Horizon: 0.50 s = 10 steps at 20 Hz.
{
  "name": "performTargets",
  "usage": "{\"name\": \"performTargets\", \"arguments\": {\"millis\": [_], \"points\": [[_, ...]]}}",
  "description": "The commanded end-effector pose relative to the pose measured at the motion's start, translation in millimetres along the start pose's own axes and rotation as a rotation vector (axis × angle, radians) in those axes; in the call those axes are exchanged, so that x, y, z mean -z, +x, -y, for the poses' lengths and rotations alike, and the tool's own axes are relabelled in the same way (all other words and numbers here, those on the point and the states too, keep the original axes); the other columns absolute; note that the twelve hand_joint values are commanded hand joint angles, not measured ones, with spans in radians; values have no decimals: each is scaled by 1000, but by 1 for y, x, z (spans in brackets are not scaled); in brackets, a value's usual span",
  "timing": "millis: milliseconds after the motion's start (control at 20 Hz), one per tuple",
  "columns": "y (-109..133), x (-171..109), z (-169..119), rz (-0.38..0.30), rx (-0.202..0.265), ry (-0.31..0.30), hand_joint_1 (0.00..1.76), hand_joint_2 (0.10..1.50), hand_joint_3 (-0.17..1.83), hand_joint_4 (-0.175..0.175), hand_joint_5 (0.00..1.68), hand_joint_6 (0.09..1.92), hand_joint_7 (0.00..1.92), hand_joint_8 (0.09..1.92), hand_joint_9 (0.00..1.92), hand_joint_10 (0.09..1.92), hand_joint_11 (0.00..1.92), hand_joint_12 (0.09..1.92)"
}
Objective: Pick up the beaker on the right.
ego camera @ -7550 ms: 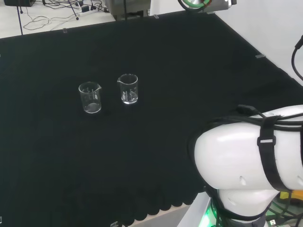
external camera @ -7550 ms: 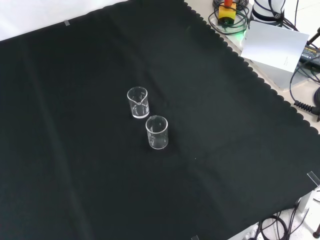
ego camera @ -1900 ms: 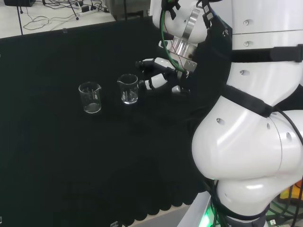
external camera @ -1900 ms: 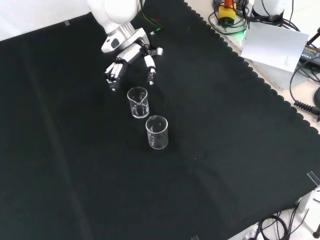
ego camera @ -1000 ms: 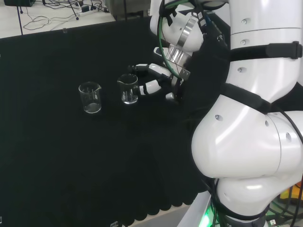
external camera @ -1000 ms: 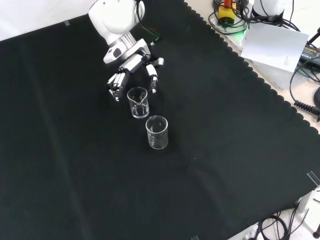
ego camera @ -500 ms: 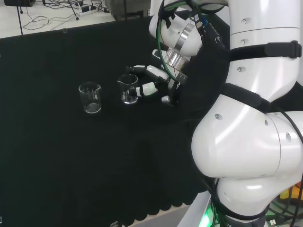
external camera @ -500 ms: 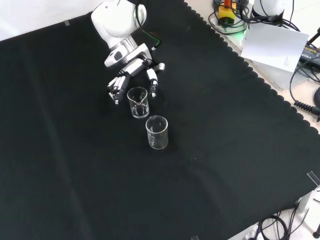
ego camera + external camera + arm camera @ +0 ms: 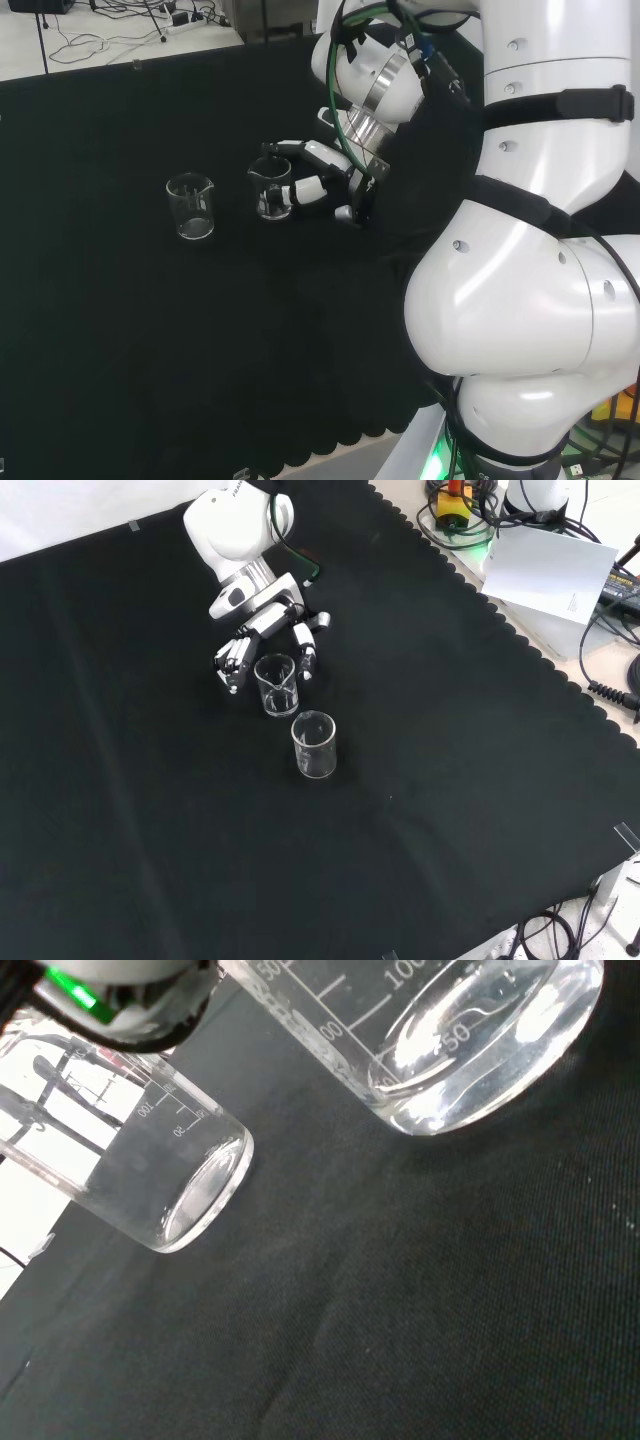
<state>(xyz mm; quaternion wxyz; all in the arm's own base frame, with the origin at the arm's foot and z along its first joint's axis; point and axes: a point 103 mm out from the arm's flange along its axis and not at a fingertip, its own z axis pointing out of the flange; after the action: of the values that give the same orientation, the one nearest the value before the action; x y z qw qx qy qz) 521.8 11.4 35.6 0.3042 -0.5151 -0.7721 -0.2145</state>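
Observation:
Two clear glass beakers stand on the black cloth. In the head view the right beaker has the hand directly to its right, and the left beaker stands apart. In the front view the hand comes in from above. Its fingers lie to one side of the farther beaker and its thumb to the other, spread and not closed on the glass. The nearer beaker stands free. The wrist view shows the close beaker large and the other beaker beyond it.
The arm's white links take up the right of the head view. In the front view, cables and a white box lie beyond the cloth's scalloped edge at the upper right. Open cloth surrounds the beakers.
The hand has come down and closer to the right beaker of the head view. Its fingers and thumb now straddle the glass. Neither beaker has moved.

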Motion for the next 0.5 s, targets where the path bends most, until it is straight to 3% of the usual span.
{"name": "performTargets", "arguments": {"millis": [50, 500], "points": [[1, -3, -2, -5, 0, 0, 765, 536, 507, -30, 513, 87, 317, 661, 413, 622, 0, 1359], [2, -5, -7, -28, 0, -18, 768, 543, 502, -31, 522, 87, 333, 659, 434, 618, 0, 1371]]}}
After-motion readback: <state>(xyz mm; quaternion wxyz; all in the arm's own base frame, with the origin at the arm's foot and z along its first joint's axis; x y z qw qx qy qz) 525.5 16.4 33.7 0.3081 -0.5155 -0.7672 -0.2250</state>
